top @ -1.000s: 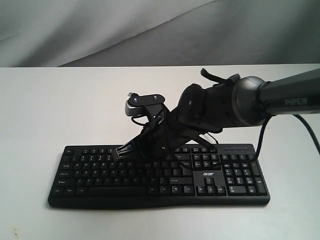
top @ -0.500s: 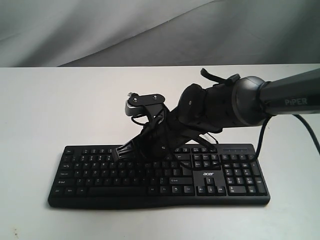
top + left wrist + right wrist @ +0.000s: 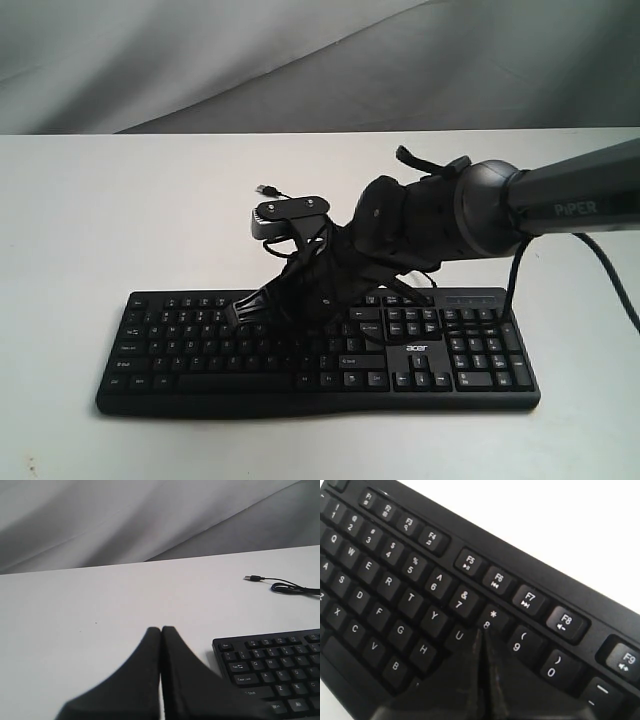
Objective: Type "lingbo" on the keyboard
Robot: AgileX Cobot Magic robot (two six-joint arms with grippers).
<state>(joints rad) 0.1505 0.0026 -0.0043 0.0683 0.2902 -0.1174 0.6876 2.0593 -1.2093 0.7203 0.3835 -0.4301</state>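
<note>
The wide black keyboard (image 3: 200,345) with white letters lies on the white table, near its front edge. My right gripper (image 3: 240,306) reaches across from the right and slants down over the keyboard's left-middle keys. In the right wrist view the right gripper (image 3: 481,632) is shut, with nothing held. Its tips sit just under the 8 key, between U and 9, over the keyboard (image 3: 395,580). I cannot tell whether they touch a key. My left gripper (image 3: 161,628) is shut and empty, over bare table beside the keyboard's (image 3: 280,655) Esc corner. It is out of the exterior view.
The thin black USB cable (image 3: 287,586) lies loose on the table behind the keyboard, and its plug (image 3: 266,189) shows in the exterior view. The white table (image 3: 100,220) stretches to a grey cloth backdrop. The right arm's cable hangs at the far right.
The right arm has sunk slightly toward the keys, and its wrist camera sits a little lower. The keyboard has not shifted.
</note>
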